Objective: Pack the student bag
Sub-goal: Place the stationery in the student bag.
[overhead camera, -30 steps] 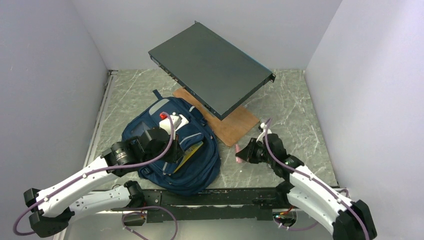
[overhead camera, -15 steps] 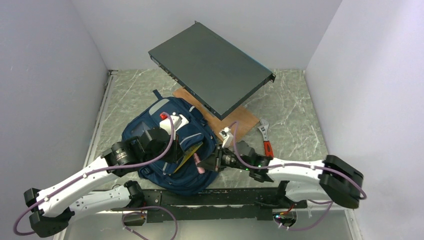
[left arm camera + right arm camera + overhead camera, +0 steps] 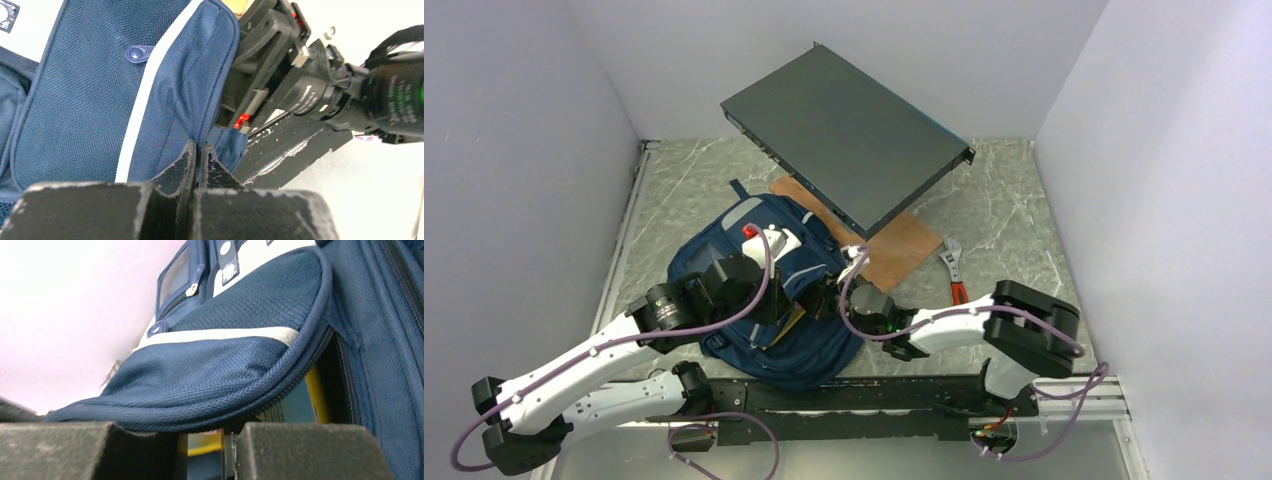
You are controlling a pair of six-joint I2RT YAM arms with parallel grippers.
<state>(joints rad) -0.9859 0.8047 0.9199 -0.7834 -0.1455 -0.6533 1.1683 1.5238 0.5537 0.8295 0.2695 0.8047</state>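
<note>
The left arm [image 3: 594, 355] is stretching up from the near left corner of the table [image 3: 1024, 210], elbow low, its wrist bending down over the backpack [image 3: 819, 345]. The backpack is lying flat, left of the table's middle and just in front of a wooden board [image 3: 902, 252]. The right arm [image 3: 954, 325] is lying low, folded back on itself and pointing left along the near edge, its wrist sitting at the backpack's right side. From above, both sets of fingers are hiding under their own wrists. The left wrist camera is showing the left fingers [image 3: 186, 162] closed tight together, pinching the edge of the navy pocket flap [image 3: 170, 90], with the black end of the right arm poking into the gap beside it. The right wrist camera, looking from under that flap, is showing it arching over a dark opening with something yellow [image 3: 312, 390] inside. The right fingers [image 3: 300, 450] are filling the bottom of that picture as blurred dark blocks with a narrow slot between them and a pinkish sliver at its top, and I cannot tell whether they are gripping anything. Only the overhead view is taking in the big flat black box [image 3: 844, 130] tilting above the board and the red-handled wrench [image 3: 955, 275] lying on the table to the board's right.
</note>
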